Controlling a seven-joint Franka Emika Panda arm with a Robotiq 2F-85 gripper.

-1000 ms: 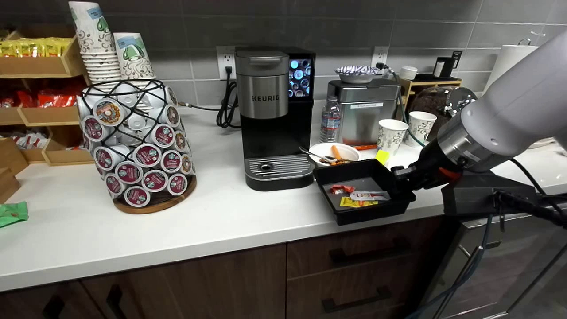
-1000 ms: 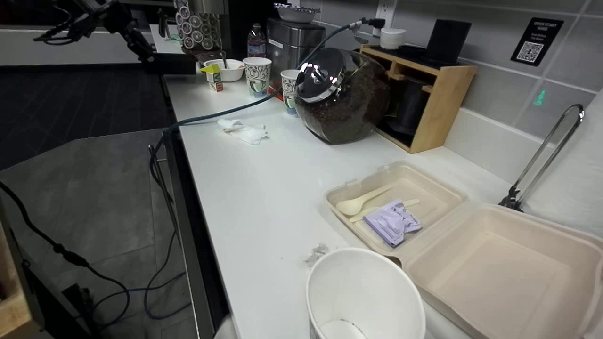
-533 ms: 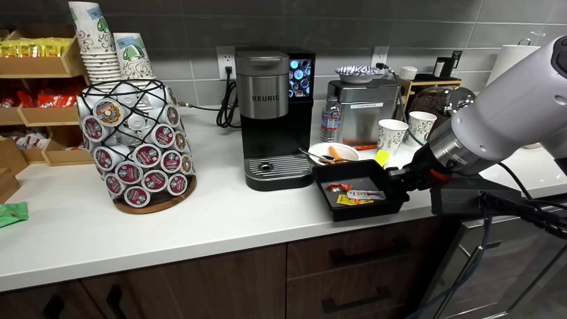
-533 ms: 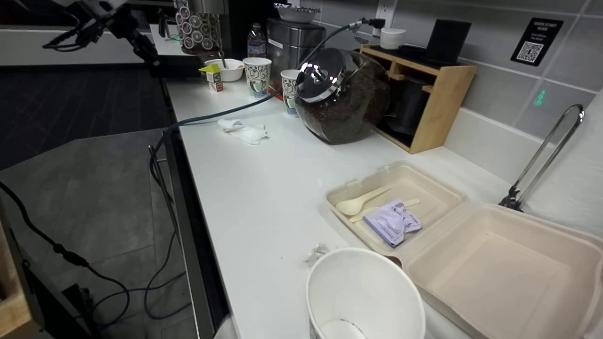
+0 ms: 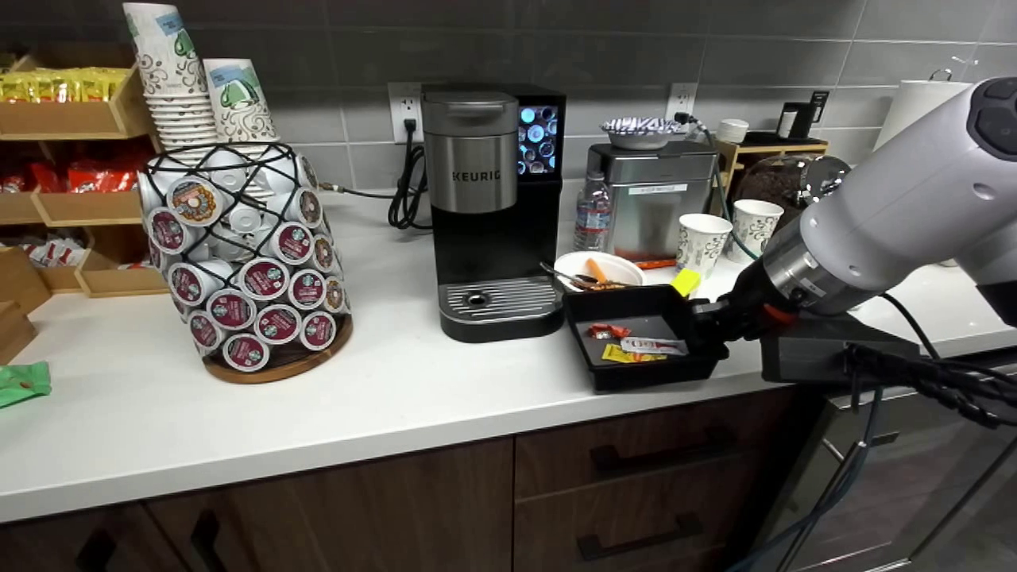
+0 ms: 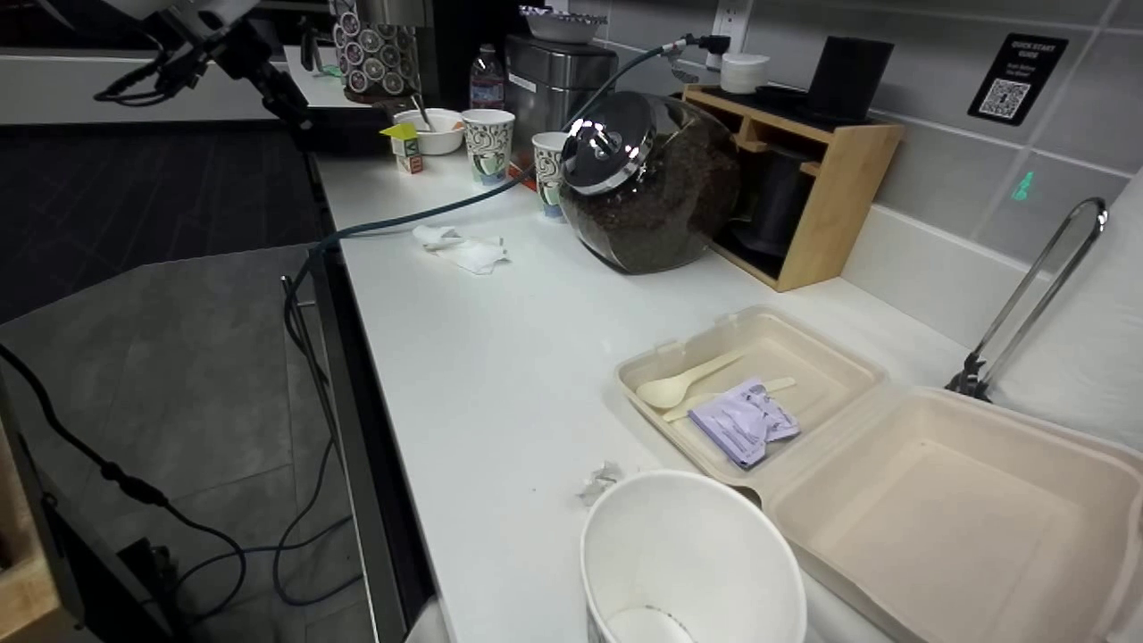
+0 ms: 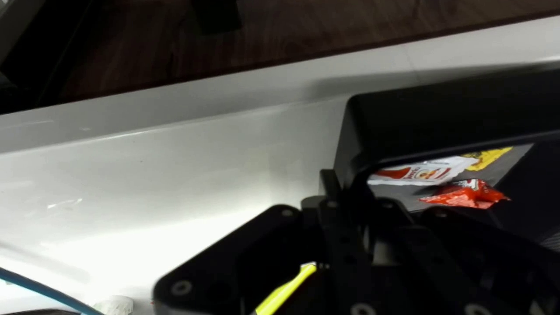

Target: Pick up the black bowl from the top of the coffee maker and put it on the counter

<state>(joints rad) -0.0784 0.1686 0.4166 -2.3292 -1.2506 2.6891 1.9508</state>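
The black bowl (image 5: 651,375) is right of the coffee maker (image 5: 475,175), over the front part of the white counter (image 5: 381,397). Red, white and yellow packets lie in it. My gripper (image 5: 703,319) comes from the right and is shut on the bowl's right wall. In the wrist view the gripper (image 7: 348,192) pinches the corner of the bowl (image 7: 446,120), with a finger on each side of the wall. The bowl shades the counter edge (image 7: 262,87) there. I cannot tell whether its underside touches the counter. The dark bowl (image 6: 348,136) shows only faintly in an exterior view.
A small white bowl (image 5: 628,272) with utensils stands close behind the black bowl. A yellow-topped block (image 5: 685,281) and paper cups (image 5: 703,242) are behind the gripper. A pod rack (image 5: 254,270) stands left. A steel machine (image 5: 653,199) is at the back.
My gripper and the black bowl have moved a little left and back, away from the counter's front edge. The bowl sits slightly lower in an exterior view. The grip has stayed the same.
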